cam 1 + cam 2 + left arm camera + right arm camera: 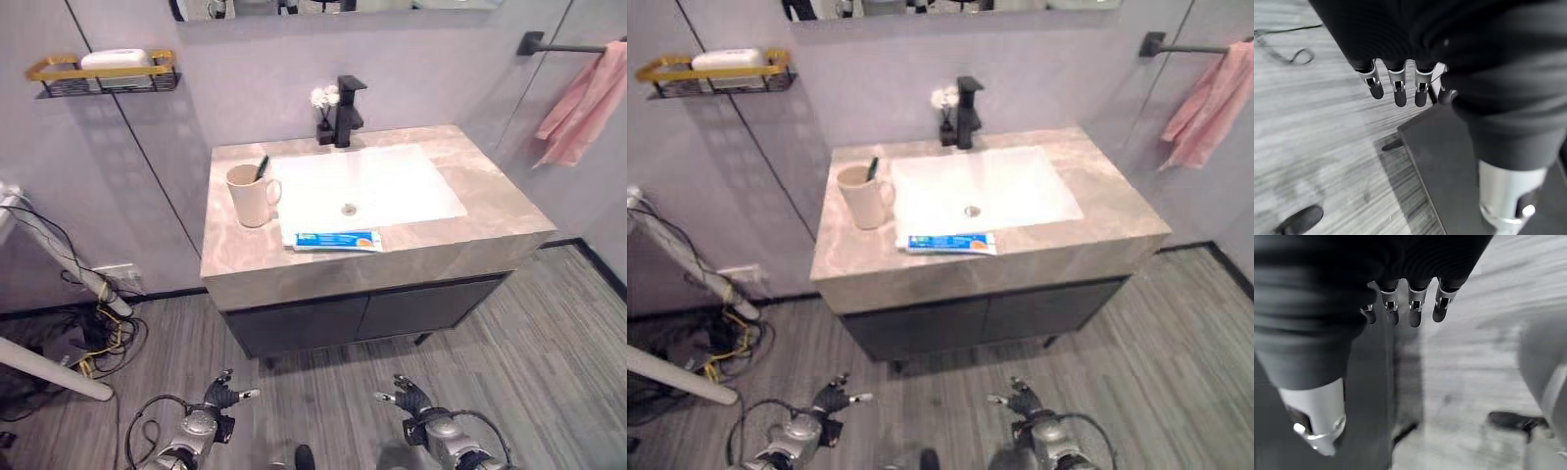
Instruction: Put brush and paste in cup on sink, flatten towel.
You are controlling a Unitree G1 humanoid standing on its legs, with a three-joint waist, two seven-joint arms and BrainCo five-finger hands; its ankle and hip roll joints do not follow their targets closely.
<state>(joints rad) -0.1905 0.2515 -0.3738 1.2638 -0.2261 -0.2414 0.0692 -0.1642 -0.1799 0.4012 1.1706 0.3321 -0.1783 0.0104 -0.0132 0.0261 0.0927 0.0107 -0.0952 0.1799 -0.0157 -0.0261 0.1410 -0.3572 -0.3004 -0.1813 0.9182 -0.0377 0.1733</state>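
On the marble sink top (490,211), a cream cup with a handle (251,196), standing upright near the left edge. In the cup, a dark toothbrush (262,167), leaning, so that part looks done. Just in front of the white basin (367,186), a blue and white toothpaste tube (336,240), lying flat, close to the front edge. High on the wall to the right, a pink towel (586,103), bunched up on a dark bar (558,45), not flat yet.

Down low near the floor, the left hand (223,397) and the right hand (409,397), fingers straight and loose, holding nothing, well away from the sink.

Easy to push the tube off the front edge with a clumsy grab. Easy to bump the cup and tip it over. Easy to pull the towel right off the bar with too hard a tug.
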